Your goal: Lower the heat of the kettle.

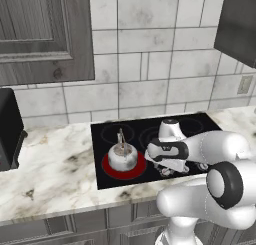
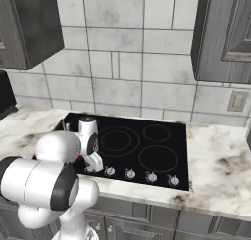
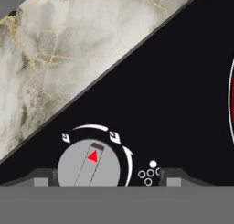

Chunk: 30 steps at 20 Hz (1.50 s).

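The small silver kettle (image 1: 122,156) stands upright on the glowing red front-left burner (image 1: 115,173) of the black cooktop (image 1: 200,124). My gripper (image 1: 168,170) hangs low over the cooktop's front edge, just right of the kettle and apart from it. In the hand view a round grey stove knob (image 3: 89,166) with a red arrow mark sits between my open gripper's (image 3: 109,178) fingertips (image 3: 43,178); the left tip is close to the knob, the right one stands off. In the right base view my gripper (image 2: 91,169) is at the leftmost end of the knob row (image 2: 130,174).
Marble counter (image 1: 50,164) surrounds the cooktop. A dark appliance (image 1: 7,129) stands at the far left. Dark cabinets (image 2: 225,33) hang above on both sides, with a wall outlet (image 2: 238,101) at the right. The red burner's rim (image 3: 231,104) is at the hand view's right edge.
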### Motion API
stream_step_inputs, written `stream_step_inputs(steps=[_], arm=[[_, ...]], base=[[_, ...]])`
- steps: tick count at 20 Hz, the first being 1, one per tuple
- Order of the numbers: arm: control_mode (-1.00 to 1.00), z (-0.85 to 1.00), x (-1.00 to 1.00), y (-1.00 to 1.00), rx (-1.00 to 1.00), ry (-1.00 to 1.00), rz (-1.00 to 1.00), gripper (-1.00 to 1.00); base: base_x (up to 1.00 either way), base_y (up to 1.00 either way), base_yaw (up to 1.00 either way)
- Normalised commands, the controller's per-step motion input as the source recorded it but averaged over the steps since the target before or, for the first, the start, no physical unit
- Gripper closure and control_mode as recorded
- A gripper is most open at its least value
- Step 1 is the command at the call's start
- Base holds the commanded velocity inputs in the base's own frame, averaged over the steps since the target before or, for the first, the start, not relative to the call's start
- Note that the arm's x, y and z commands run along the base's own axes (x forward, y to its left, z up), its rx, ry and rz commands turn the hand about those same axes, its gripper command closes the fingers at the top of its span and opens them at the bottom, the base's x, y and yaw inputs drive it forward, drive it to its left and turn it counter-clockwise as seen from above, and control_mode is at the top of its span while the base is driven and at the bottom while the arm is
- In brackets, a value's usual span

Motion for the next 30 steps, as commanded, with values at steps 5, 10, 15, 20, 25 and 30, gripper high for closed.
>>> stream_step_inputs(steps=[5,10,15,20,25,30], arm=[[-1.0,-0.34,-0.1,0.06,0.0,-0.01,0.0,1.0],[-1.0,-0.28,-0.17,0.02,0.0,-0.08,-0.04,1.0],[-1.0,-0.22,-0.29,0.0,0.0,-0.14,-0.12,1.0],[-1.0,-0.19,-0.21,0.0,0.0,-0.05,-0.14,1.0],[-1.0,-0.22,-0.19,0.01,0.01,-0.01,-0.17,1.0],[-1.0,-0.24,-0.19,0.13,0.0,0.0,-0.25,1.0]], base=[[0.0,0.0,0.0],[0.0,0.0,0.0],[0.0,0.0,0.0],[0.0,0.0,0.0],[0.0,0.0,0.0],[0.0,0.0,0.0]])
